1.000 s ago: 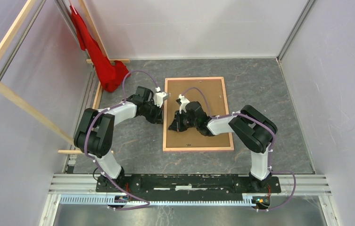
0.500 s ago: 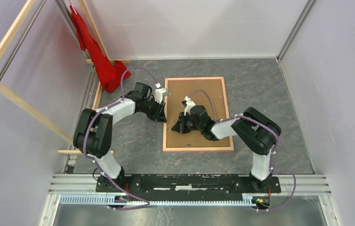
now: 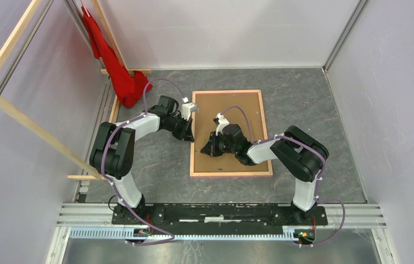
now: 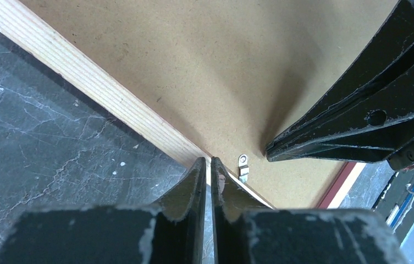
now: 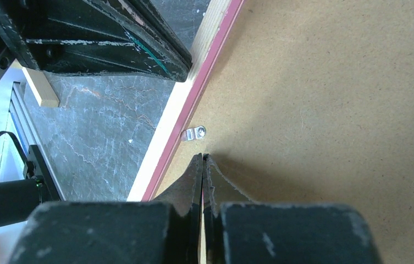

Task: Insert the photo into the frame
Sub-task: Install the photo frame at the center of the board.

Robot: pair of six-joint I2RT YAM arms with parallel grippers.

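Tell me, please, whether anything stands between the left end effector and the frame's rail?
Nothing visible does: the left end effector is at the frame's pale rail, beside a small metal clip; the right end effector is beyond, on the backing board.

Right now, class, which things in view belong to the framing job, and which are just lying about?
Job: frame, brown backing board seated in it, metal tab beside its rail, left end effector, right end effector. Photo not visible.
Lying about: red cloth, wooden slats.
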